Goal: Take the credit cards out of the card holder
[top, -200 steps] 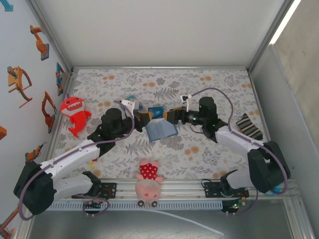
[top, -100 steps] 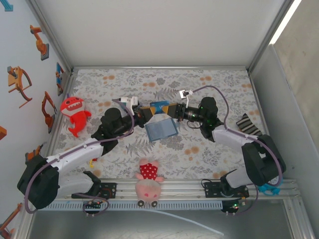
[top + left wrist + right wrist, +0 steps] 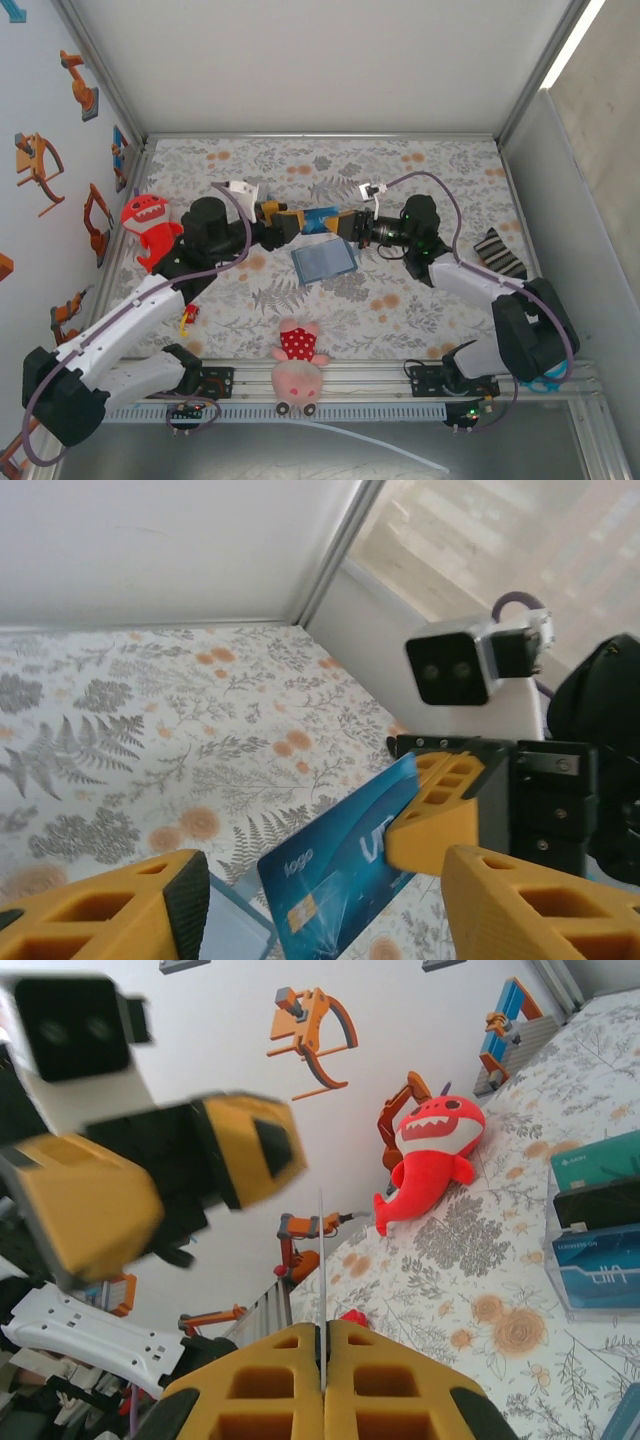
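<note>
A blue credit card (image 3: 318, 219) hangs above the table with my right gripper (image 3: 347, 226) shut on its right end. In the right wrist view the credit card (image 3: 321, 1260) is edge-on, clamped by the right gripper (image 3: 322, 1335). My left gripper (image 3: 283, 222) stands open just left of the card. In the left wrist view the card (image 3: 335, 870) lies in the gap of the left gripper (image 3: 325, 900), touching neither finger. The slate-blue card holder (image 3: 324, 260) lies flat on the floral cloth below; its corner (image 3: 225, 932) shows under the card.
A red shark plush (image 3: 150, 228) lies at the left wall and a pink plush toy (image 3: 298, 360) at the near edge. A striped sock (image 3: 500, 255) lies at the right. A clear holder with teal, black and blue cards rests on the cloth. A small red piece (image 3: 187, 318) lies front left.
My right gripper moved in and shut on the card that the left gripper held. The left gripper then opened, let the card go and began to draw back to the left.
</note>
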